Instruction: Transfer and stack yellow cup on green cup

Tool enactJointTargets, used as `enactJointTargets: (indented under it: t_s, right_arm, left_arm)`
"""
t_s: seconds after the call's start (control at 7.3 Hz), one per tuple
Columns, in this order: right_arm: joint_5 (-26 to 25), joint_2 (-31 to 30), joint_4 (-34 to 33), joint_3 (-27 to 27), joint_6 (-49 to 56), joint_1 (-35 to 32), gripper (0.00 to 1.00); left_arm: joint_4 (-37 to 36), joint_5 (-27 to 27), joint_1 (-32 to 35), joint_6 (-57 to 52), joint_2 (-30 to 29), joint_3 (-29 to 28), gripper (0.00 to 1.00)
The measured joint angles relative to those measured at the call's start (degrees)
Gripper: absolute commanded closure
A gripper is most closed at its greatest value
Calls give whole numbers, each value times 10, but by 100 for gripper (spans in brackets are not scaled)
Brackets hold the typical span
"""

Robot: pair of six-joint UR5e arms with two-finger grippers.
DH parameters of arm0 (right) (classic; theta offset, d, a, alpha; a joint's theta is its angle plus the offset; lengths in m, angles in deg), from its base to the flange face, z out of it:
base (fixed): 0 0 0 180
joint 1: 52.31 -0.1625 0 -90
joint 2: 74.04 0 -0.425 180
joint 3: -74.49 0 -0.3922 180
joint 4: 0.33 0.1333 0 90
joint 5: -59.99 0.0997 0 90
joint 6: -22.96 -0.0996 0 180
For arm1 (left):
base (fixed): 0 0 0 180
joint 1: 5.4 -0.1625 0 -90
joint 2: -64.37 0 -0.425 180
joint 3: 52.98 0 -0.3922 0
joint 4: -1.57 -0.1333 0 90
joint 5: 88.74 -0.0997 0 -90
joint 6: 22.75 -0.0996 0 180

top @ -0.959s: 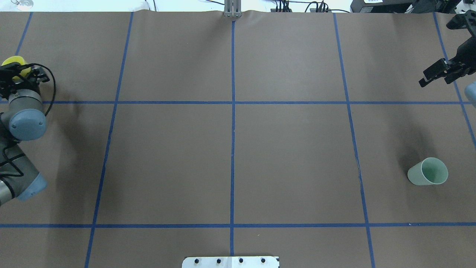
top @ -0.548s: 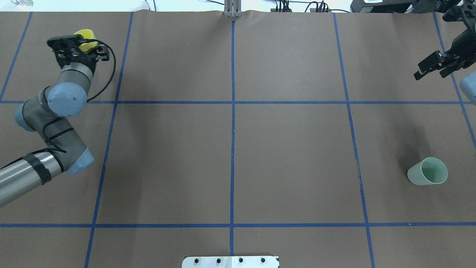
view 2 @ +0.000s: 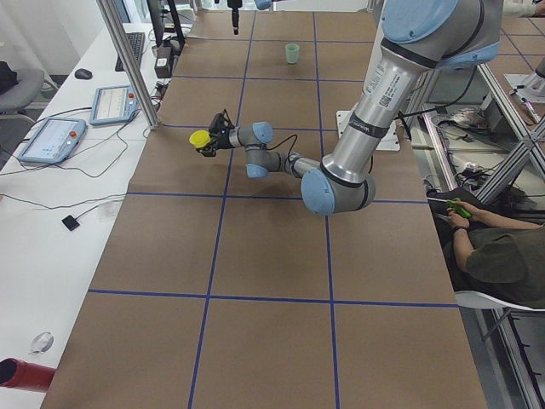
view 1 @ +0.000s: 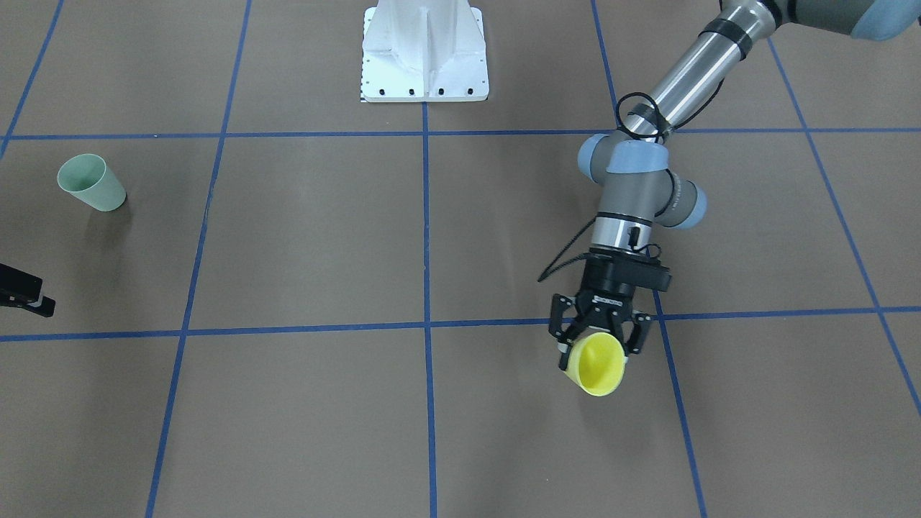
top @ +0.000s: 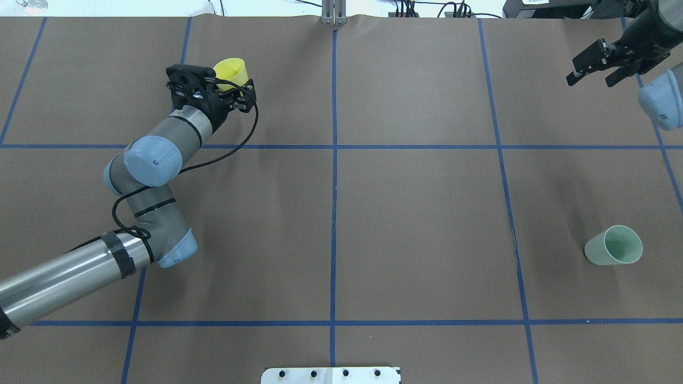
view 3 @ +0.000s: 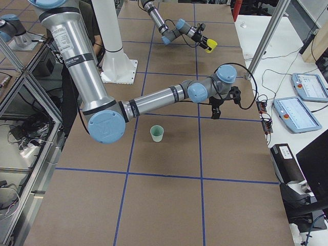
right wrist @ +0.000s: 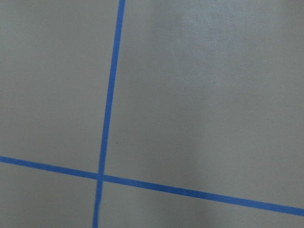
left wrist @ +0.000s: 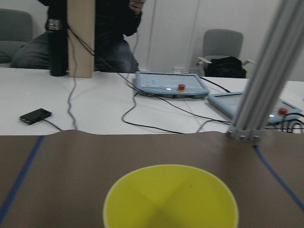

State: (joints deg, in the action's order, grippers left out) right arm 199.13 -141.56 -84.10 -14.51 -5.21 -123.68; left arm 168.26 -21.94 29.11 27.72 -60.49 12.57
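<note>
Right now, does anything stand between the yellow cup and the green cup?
Nothing visible does. The left gripper holds the yellow cup above the table; only taped surface separates it from the green cup.

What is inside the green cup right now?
Nothing shows inside the green cup: the overhead and front-facing views show only its bare pale inner wall. Its near wall covers part of the bottom, so that bit cannot be checked.
</note>
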Motion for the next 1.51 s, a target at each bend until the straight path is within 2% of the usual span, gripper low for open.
enactJointTargets:
  t_s: [0.27, 0.68, 0.82, 0.96, 1.51]
  right_arm:
    - [0, 25, 0, -33, -87, 31, 0]
    - [-4, 75, 3, -69, -244, 109, 0]
    - [-7, 91, 16, -72, -295, 136, 0]
    - [-11, 100, 42, -75, -338, 160, 0]
    - [-57, 106, 74, -102, -404, 235, 0]
  left_arm:
    - [70, 25, -42, -50, -22, 1, 66]
    - [105, 27, -99, -132, -34, 10, 64]
    - [113, 25, -117, -146, -33, 13, 62]
    - [116, 24, -137, -152, -35, 16, 53]
    - [114, 23, -172, -156, -60, 18, 57]
